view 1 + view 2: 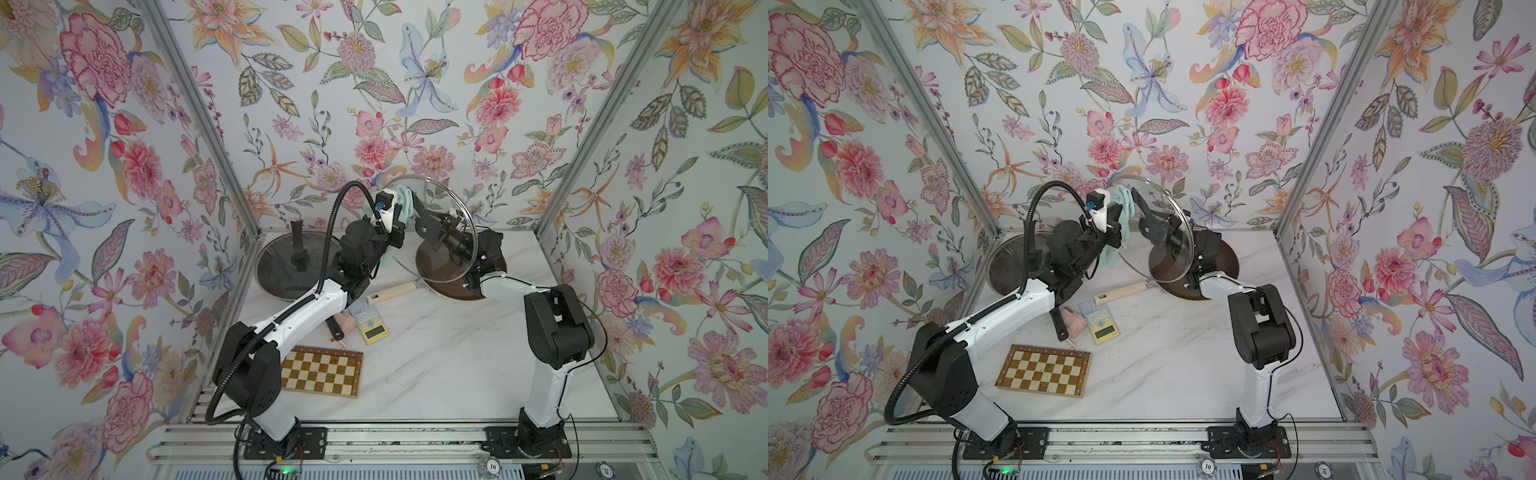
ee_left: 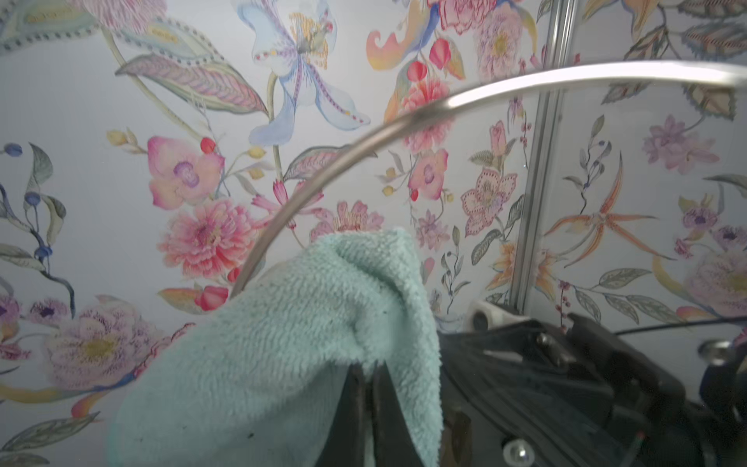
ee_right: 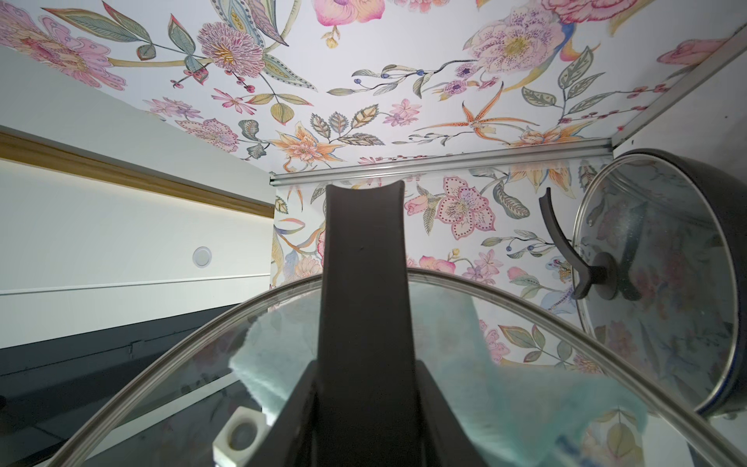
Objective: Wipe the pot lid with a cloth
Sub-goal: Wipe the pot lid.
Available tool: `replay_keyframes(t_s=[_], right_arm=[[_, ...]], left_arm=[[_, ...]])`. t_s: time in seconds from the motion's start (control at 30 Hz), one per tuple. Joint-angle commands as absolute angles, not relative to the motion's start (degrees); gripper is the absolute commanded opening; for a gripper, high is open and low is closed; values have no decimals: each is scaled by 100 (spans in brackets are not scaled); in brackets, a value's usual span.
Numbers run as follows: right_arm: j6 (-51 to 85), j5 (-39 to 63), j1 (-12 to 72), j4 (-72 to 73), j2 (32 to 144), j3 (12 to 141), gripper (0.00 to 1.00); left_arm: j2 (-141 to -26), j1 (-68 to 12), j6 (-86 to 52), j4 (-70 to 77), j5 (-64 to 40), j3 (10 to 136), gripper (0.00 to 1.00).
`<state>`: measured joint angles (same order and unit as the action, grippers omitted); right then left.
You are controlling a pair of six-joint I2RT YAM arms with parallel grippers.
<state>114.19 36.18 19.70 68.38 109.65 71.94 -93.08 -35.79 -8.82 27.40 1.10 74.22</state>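
Nearest you on the counter (image 1: 436, 374) lies a chessboard (image 1: 320, 372), then a calculator (image 1: 370, 323) and a small pink item (image 1: 348, 322); none of these belong to the job. Beyond them sits a pan (image 1: 457, 296) with a cream grip (image 1: 390, 293), and the work hangs in the air above it.

Your right tool (image 3: 366, 404) is clamped on the black handle (image 3: 364, 263) of the glass lid (image 1: 457, 195), holding it up on edge, tilted, over the pan. Your left tool (image 2: 370, 388) is pinched tight on a fold of the cloth (image 2: 283, 343). The cloth stands at the lid's upper rim. Seen through the glass in the right wrist view, it looks to lie against the face away from the handle.

Treat the lid as stiff, smooth, fairly heavy and breakable. The handle is the only safe hold, so press gently or the lid may twist in the grip. The cloth is soft and limp: only the bunched part near the tips will carry pressure, and the loose tail merely drags.

Farthest back, in the left corner, a second lid (image 1: 286, 266) rests on a dark pot (image 3: 731, 242).
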Motion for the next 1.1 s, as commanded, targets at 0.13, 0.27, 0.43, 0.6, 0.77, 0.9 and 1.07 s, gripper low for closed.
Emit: replay_keyframes(t_s=[0.13,0.27,0.43,0.6,0.77,0.9,1.07], right_arm=[[11528,3487,1914,7964,10363,7321,2],[11687,3476,2006,8141,10717,7537,2],[11752,3419,2074,8323,10998,7555,1],[11839,3487,2101,8340,11089,7551,1],[11994,3490,2098,8457,11092,7541,1],[12023,3486,2058,8477,11098,7600,1],[12058,3502,1983,8413,11255,7842,1]], left_arm=[[-9325,-4330,-1415,2959,-346,7241,0],[-9663,-4560,-1293,2802,-772,7939,0],[-9670,-4570,-1142,2766,-973,8463,0],[-9607,-4489,-706,2681,-394,8763,0],[-9545,-4171,-799,2567,661,8600,0],[-9553,-4122,-868,2265,888,8251,0],[-9675,-4324,-1318,2296,-190,7874,0]])
